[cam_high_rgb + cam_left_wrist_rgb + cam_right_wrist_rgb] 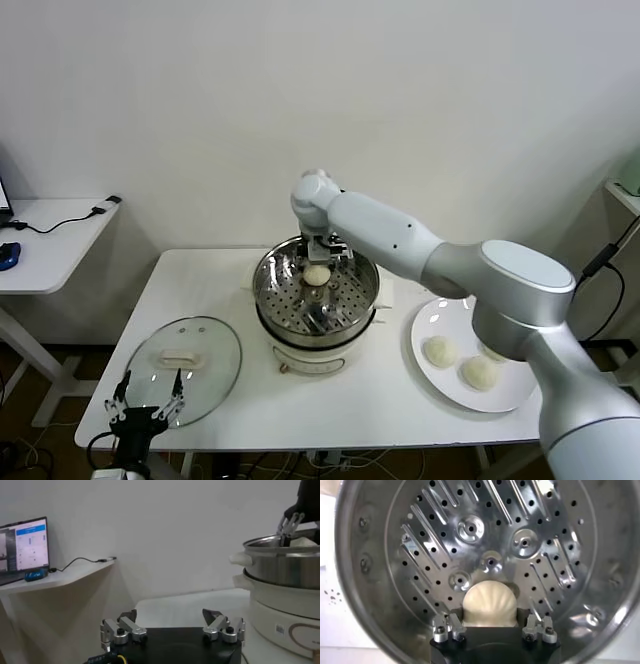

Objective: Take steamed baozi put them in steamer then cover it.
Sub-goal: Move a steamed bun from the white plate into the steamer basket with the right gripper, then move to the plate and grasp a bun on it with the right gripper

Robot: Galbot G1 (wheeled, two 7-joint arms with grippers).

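Observation:
The steamer [272,305] stands mid-table, a shiny steel pot on a white base. My right gripper [318,258] reaches down into it at the far side, opening to let go of a cream baozi [316,274]. The right wrist view shows this baozi [490,600] low over the perforated tray [470,530], and the gripper [490,614] has a finger standing clear of each of its sides. More baozi [438,350] [479,372] lie on the white plate [430,318] to the right. The glass cover [215,350] lies flat at the front left. My left gripper [145,398] [172,620] waits open at the table's front-left edge, beside the cover.
A white side desk [50,240] with cables stands to the left, apart from the table, and a lit monitor [25,545] sits on it. The steamer's side [285,565] rises to the right of my left gripper. A white wall backs the table.

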